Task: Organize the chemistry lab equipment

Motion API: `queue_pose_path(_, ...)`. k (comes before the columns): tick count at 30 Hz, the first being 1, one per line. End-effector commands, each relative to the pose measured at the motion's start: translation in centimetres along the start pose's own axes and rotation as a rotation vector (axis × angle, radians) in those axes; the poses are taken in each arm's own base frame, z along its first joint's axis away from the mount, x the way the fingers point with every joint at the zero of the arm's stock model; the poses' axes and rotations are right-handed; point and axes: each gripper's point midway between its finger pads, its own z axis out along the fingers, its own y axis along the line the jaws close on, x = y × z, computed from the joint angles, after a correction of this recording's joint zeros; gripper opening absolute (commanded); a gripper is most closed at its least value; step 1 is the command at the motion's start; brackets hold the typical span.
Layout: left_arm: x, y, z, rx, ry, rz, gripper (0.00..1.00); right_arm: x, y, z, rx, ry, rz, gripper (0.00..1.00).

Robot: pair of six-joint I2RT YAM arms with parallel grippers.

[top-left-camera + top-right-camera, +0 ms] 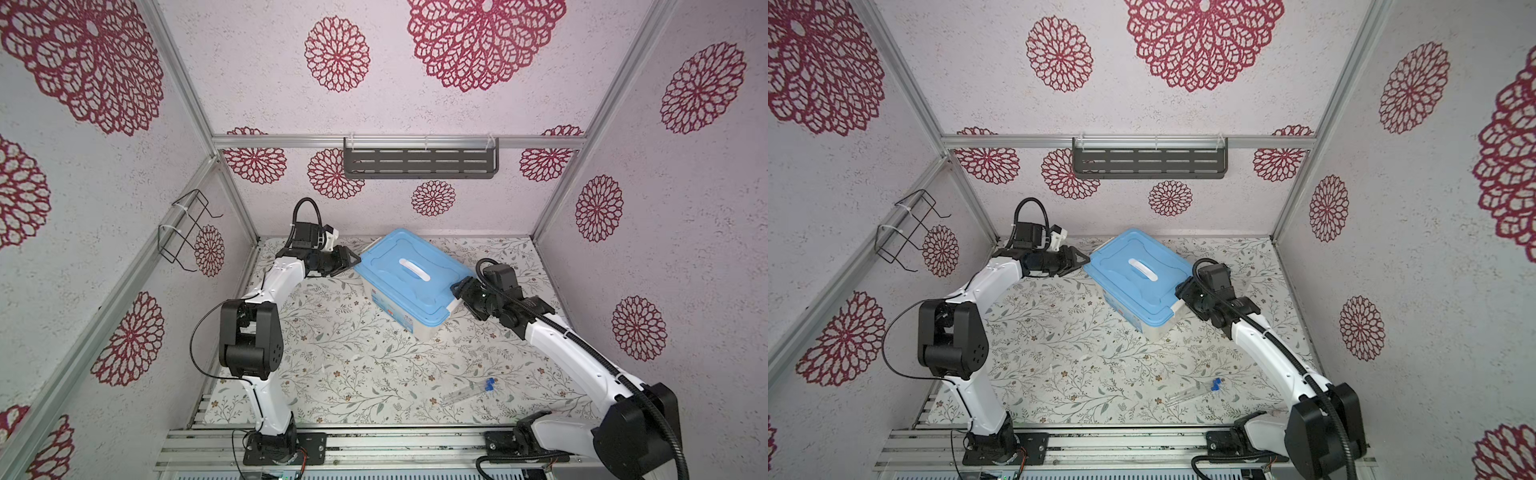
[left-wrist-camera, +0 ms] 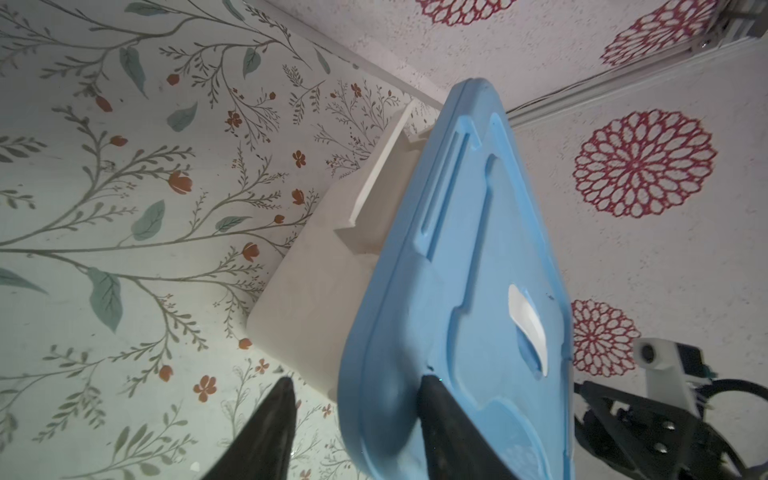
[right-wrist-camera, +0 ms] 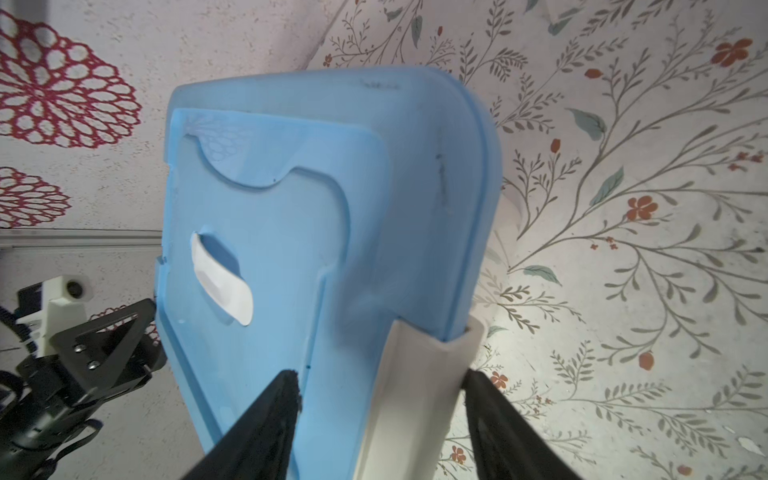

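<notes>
blue-capped tubes near table edge | left jaws open astride lid | right jaws astride latch, grip unclear

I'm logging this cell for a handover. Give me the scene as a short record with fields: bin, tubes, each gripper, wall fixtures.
bin: white bin, blue lid on, set at an angle toward the far side of the table
tubes: two blue-capped tubes lying together, near right, apart from the bin
left gripper: astride the lid's far-left corner, one finger on top, a gap at the other
right gripper: astride the white latch at the bin's right end; grip unclear
walls: black slotted shelf at back, wire rack at left
</notes>
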Motion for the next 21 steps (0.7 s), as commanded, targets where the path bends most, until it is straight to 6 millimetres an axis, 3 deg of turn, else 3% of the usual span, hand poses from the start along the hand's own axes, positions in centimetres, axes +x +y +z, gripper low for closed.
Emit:
queue_pose_path(1,0.8,-0.7,-0.1,0.045,0.018,0.022,0.43,-0.4,0.9,0.7,-0.031,0.003,0.013,0.64)
queue_pose_path(6,3.2,-0.2,-0.1,0.056,0.056,-0.024,0.34,-0.7,0.4,2.0,0.036,0.028,-0.063,0.63)
queue_pose_path(13,6.6,-1.3,-2.7,0.047,0.084,-0.061,0.35,-1.0,1.2,3.2,0.035,0.071,-0.122,0.63)
queue_pose_path(17,9.6,-1.6,-4.0,0.023,0.088,-0.117,0.37,-1.5,0.9,4.3,0.067,0.094,-0.186,0.63)
queue_pose_path(21,12.6,-2.5,-5.1,0.022,0.119,-0.152,0.43,-1.1,2.0,5.2,0.034,0.165,-0.237,0.64)
